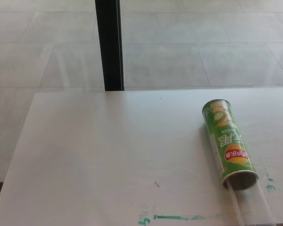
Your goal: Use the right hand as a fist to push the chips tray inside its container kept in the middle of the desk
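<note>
A green chips can (228,141) lies on its side on the white desk (108,155), right of the middle, its open mouth facing the near edge. A clear plastic tray (251,205) sticks out of that mouth and runs down to the picture's bottom edge. Neither of my hands shows in the head view.
A black vertical post (109,44) stands behind the desk's far edge, over a pale tiled floor. Green paint smears (177,217) mark the desk near its front edge, and smaller ones (270,186) lie right of the can's mouth.
</note>
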